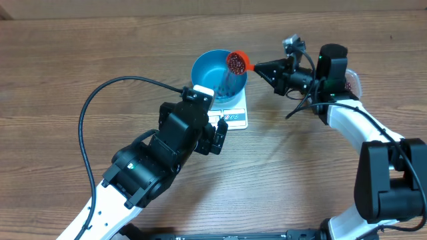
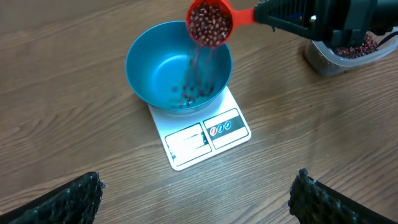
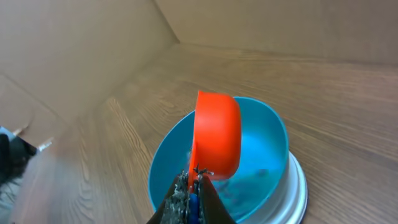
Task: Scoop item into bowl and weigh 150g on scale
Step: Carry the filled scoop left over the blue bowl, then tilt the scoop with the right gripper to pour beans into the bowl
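The blue bowl (image 1: 212,72) stands on the white scale (image 1: 235,119). My right gripper (image 1: 259,67) is shut on the handle of an orange scoop (image 1: 237,63), which it holds tilted over the bowl's far right rim. Dark red beans (image 2: 210,23) fill the scoop and a stream of them falls into the bowl (image 2: 155,65), where a few lie on the bottom. In the right wrist view the scoop (image 3: 217,134) hangs over the bowl (image 3: 267,143) in front of my shut gripper (image 3: 193,186). My left gripper (image 2: 199,199) is open and empty, just in front of the scale (image 2: 205,137).
A clear plastic tub (image 2: 348,53) with more beans stands to the right of the bowl, partly hidden behind my right arm. A black cable (image 1: 87,113) loops over the table to the left of my left arm. Bare wood surrounds the scale.
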You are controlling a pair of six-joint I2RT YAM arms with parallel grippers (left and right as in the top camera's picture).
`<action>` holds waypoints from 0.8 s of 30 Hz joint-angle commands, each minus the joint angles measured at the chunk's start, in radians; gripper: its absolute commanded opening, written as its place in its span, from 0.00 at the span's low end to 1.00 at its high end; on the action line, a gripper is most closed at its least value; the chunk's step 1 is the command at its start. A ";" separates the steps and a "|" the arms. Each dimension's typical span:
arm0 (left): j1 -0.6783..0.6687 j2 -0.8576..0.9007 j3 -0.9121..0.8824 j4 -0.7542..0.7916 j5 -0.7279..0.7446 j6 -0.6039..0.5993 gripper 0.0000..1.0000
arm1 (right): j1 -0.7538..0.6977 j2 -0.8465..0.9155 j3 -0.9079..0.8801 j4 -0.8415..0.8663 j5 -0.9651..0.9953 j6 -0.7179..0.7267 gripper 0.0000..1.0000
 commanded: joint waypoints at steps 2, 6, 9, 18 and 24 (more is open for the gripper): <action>0.007 0.007 0.015 0.003 0.000 -0.021 0.99 | 0.037 0.004 0.003 0.006 -0.001 -0.136 0.04; 0.007 0.007 0.015 0.003 0.000 -0.021 0.99 | 0.055 0.004 0.003 0.006 -0.002 -0.206 0.04; 0.007 0.007 0.015 0.003 0.000 -0.021 0.99 | 0.062 0.004 0.003 0.006 -0.002 -0.246 0.04; 0.007 0.007 0.015 0.003 0.000 -0.021 0.99 | 0.062 0.004 0.003 0.006 -0.032 -0.427 0.04; 0.007 0.007 0.015 0.003 0.000 -0.021 0.99 | 0.062 0.004 0.003 0.007 -0.047 -0.615 0.04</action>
